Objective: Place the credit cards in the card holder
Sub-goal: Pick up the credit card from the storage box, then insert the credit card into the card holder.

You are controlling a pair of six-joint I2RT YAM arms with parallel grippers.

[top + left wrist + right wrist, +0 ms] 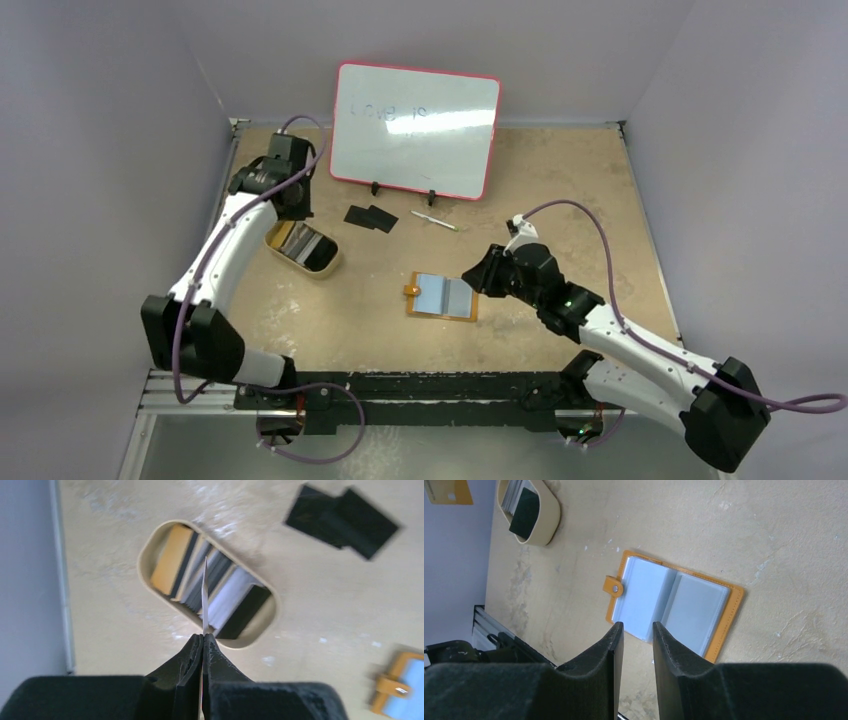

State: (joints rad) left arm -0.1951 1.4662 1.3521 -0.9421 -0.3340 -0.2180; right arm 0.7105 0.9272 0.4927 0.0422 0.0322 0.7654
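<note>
1. Tan tabletop (pixel 560 190), grey walls (pixel 100 150): card holder (pixel 443 296) lies open near centre, clear sleeves up.
2. L gripper (pixel 203 637) clamps one card (pixel 204 590) edge-on above oval dish (pixel 142 565) w/ more credit cards (pixel 235 595); two black cards (pixel 370 216) lie flat by whiteboard (pixel 415 130).
3. R gripper (pixel 636 626) hovers over holder, jaws slightly apart, empty.

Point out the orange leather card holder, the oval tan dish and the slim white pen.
Orange leather card holder (pixel 696 610): right wrist view, right sleeve.
Oval tan dish (pixel 144 567): left wrist view, left rim.
Slim white pen (pixel 436 221): top view, mid-shaft.
</note>
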